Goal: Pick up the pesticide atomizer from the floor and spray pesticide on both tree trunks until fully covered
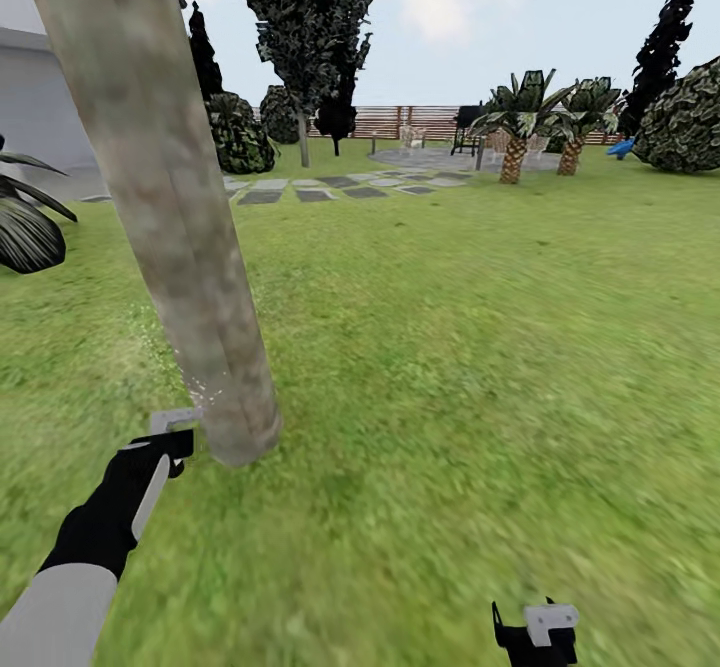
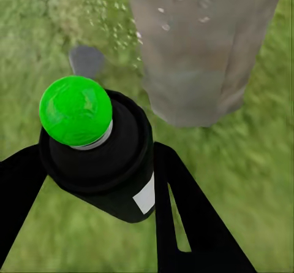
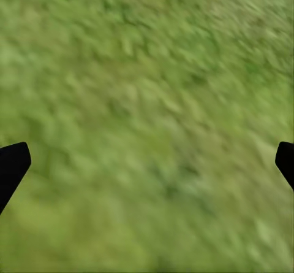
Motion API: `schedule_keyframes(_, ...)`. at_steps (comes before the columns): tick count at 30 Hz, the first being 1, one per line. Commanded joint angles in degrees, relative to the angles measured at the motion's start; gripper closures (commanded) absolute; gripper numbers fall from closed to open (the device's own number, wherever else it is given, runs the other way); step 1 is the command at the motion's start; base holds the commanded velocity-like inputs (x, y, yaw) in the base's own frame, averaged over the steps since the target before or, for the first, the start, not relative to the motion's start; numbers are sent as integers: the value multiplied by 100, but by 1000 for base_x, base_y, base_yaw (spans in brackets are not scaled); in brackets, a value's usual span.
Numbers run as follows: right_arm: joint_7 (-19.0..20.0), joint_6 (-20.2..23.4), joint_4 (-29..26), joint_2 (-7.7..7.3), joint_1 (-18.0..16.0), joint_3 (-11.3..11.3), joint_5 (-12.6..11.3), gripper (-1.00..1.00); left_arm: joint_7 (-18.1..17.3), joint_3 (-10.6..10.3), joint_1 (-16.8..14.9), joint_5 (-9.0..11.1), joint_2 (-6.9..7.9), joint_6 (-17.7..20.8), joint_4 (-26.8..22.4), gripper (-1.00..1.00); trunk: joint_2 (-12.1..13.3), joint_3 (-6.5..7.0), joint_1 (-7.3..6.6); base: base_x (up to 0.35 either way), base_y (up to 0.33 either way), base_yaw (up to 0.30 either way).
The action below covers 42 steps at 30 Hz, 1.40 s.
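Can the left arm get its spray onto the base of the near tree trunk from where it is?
Probably yes. The left gripper holds the pesticide atomizer close beside the tree trunk, only grass between them, and white specks already dot the bark near its foot.

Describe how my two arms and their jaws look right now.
The left arm has a light grey forearm, then a black wrist section ending in the black left gripper. The right gripper is black with a pale grey block. In wrist views, jaws look plain black.
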Motion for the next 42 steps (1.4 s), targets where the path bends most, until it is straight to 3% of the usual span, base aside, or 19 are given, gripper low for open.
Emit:
schedule_keyframes(1, 0, 0, -4, -1, -1, 0, 3, -100, -4, -107, -25, -13, -108, 11, -6, 100, 0, 0, 0, 0, 0, 0)
schedule_keyframes(3, 0, 0, -6, -1, 2, -5, 1, -100, 3, -337, -66, 4, -257, 13, -8, 100, 0, 0, 0, 0, 0, 0)
schedule_keyframes(5, 6, 0, -7, -1, -1, -6, -1, -100, 3, -416, -179, 17, -283, 49, -3, 100, 0, 0, 0, 0, 0, 0)
schedule_keyframes(8, 8, 0, -7, -1, -1, -4, 0, -100, -1, -404, -221, 8, -157, 219, 6, 100, 0, 0, 0, 0, 0, 0)
schedule_keyframes(10, 8, 0, -5, -1, 0, -3, 3, -100, -9, -398, -227, 20, 103, 262, 8, 100, 0, 0, 0, 0, 0, 0)
schedule_keyframes(12, 9, 0, -4, -1, -1, -3, 3, -100, -134, -411, -223, 20, 196, 275, 5, 100, 0, 0, 0, 0, 0, 0)
schedule_keyframes(18, 8, 0, -5, -1, 1, -7, 3, -100, -216, -442, -383, 28, -5, 559, -81, 100, 0, 0, 0, 0, 0, 0)
schedule_keyframes(21, 9, 0, -6, -1, -1, -7, 1, -100, -239, -413, -488, 6, 87, 692, -64, 100, 0, 0, 0, 0, 0, 0)
schedule_keyframes(25, 9, 0, -7, 3, -2, -2, -3, -100, -254, -409, -448, 24, 389, 680, -46, 100, 0, 0, 0, 0, 0, 0)
schedule_keyframes(36, 9, 0, -6, 8, -2, 0, -3, -100, -255, -410, -448, 29, 325, 656, -98, 100, 0, 0, 0, 244, -96, 154)
schedule_keyframes(39, 9, 0, -7, 8, -1, 0, 1, -100, -460, -398, -455, 12, 390, 661, -98, 100, 0, 0, 0, 51, -9, 11)
schedule_keyframes(42, 9, 0, -4, 8, -2, 0, 3, -100, -715, -410, -512, 9, 556, 699, -95, 100, 0, 0, 0, 3, -1, 1)
